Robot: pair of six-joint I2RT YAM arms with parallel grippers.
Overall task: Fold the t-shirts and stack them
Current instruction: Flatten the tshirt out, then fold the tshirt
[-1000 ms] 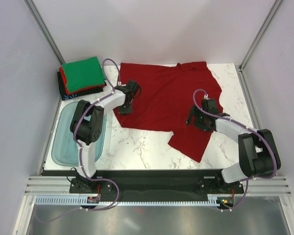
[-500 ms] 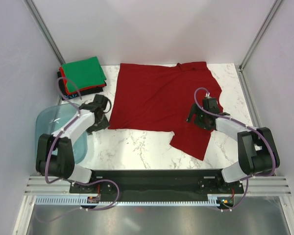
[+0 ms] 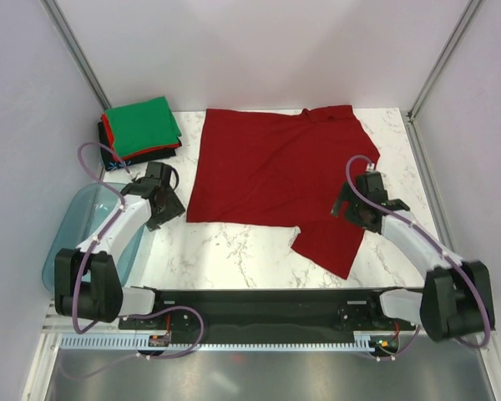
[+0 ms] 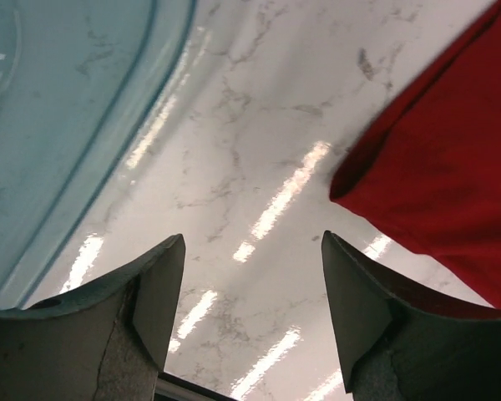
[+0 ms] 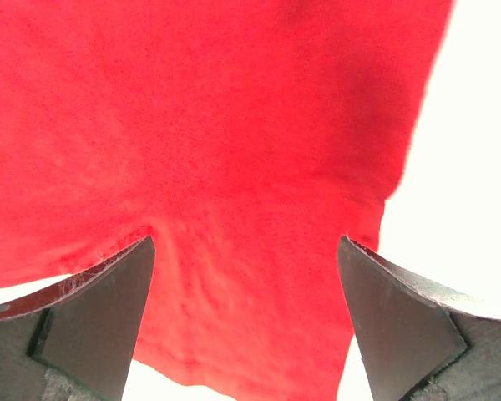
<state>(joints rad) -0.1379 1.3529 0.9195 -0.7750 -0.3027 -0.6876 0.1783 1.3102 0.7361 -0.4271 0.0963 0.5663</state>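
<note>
A large dark red t-shirt [image 3: 275,175] lies spread flat across the middle and back of the table, one flap reaching toward the front right. A folded stack of t-shirts [image 3: 140,129], green on top over red and black, sits at the back left. My left gripper [image 3: 169,205] is open just left of the red shirt's front left corner [image 4: 376,180], with only bare marble between its jaws. My right gripper [image 3: 353,206] is open over the shirt's right part, and red cloth [image 5: 250,209] fills the gap between its fingers without being pinched.
A translucent teal plastic tub [image 3: 71,242] sits at the front left, under my left arm; its rim [image 4: 108,150] shows in the left wrist view. The marble table [image 3: 234,251] ends at a black rail at the front. Metal frame posts stand at the back corners.
My left gripper let go of the shirt's left edge, opened, and swung left and toward the front. The shirt's left side settled flat. My right arm shifted slightly right.
</note>
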